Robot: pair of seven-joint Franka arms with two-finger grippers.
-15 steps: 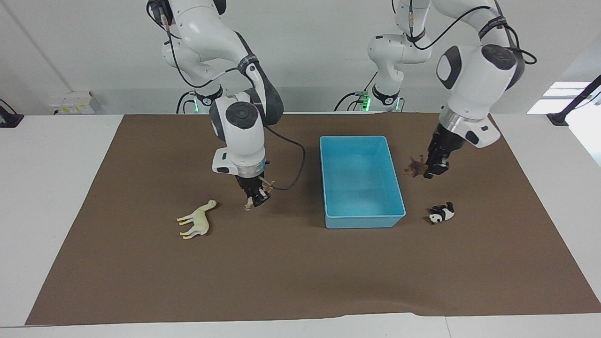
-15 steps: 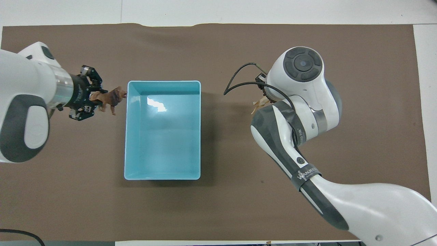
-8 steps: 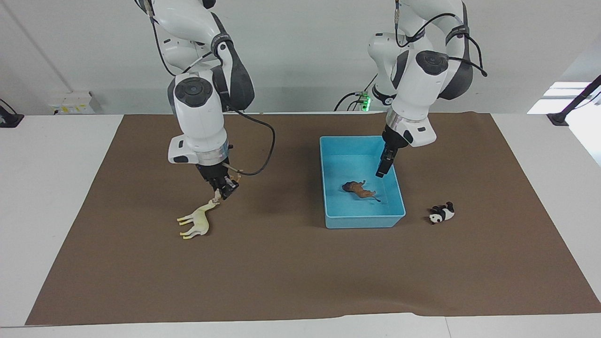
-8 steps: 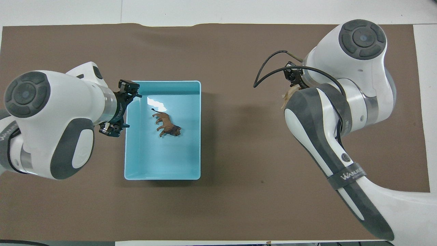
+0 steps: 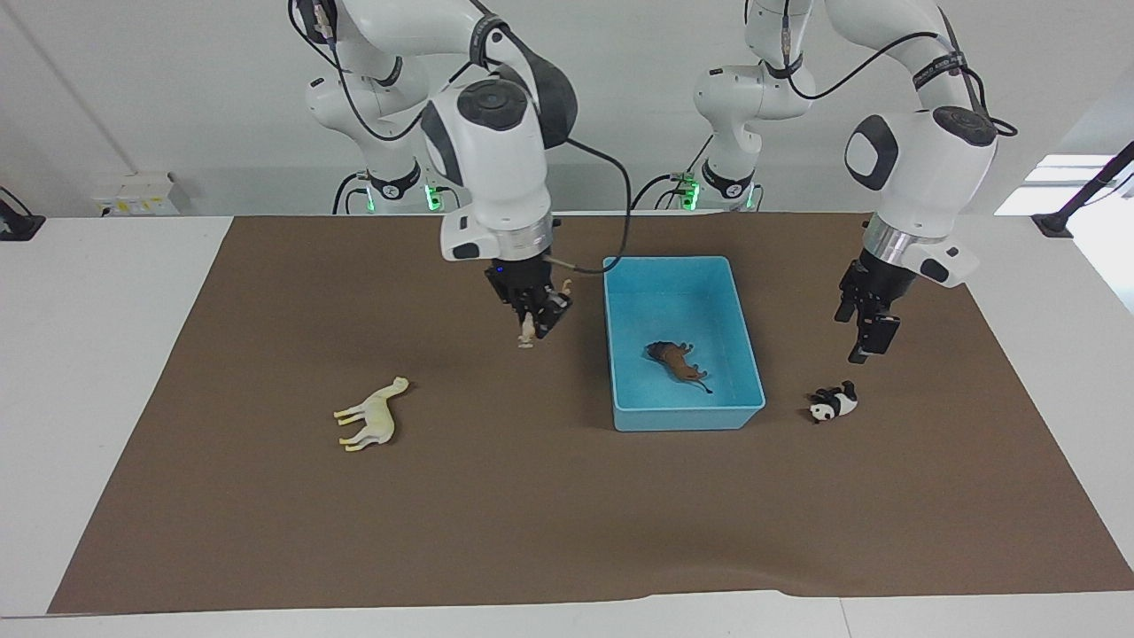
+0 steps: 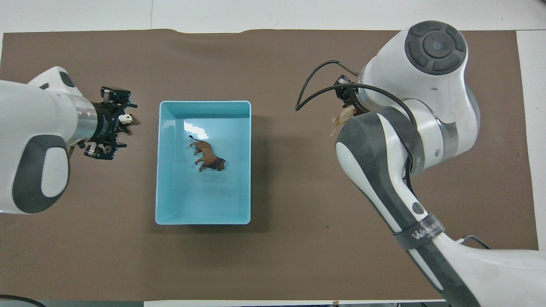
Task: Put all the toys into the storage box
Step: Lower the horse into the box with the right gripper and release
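Observation:
The light blue storage box (image 5: 611, 337) (image 6: 158, 170) stands mid-mat with the brown lion (image 5: 678, 359) (image 6: 208, 155) lying inside it. My right gripper (image 5: 538, 323) hangs over the mat just beside the box toward the right arm's end, shut on a small pale beige toy (image 5: 529, 335) (image 6: 341, 118). My left gripper (image 5: 858, 341) (image 6: 121, 127) hangs open and empty above the black-and-white panda (image 5: 833, 403) (image 6: 125, 119), which lies on the mat beside the box toward the left arm's end. The pale yellow long-necked toy (image 5: 370, 416) lies on its side toward the right arm's end; the right arm hides it from overhead.
A brown mat (image 5: 532, 514) covers most of the white table. The right arm's cable (image 5: 611, 204) loops over the mat near the box's corner farthest from the robots.
The left gripper opened over the box, the lion dropped inside, and that gripper swung out above the panda. The right gripper carried the small beige toy toward the long-necked toy, then to beside the box.

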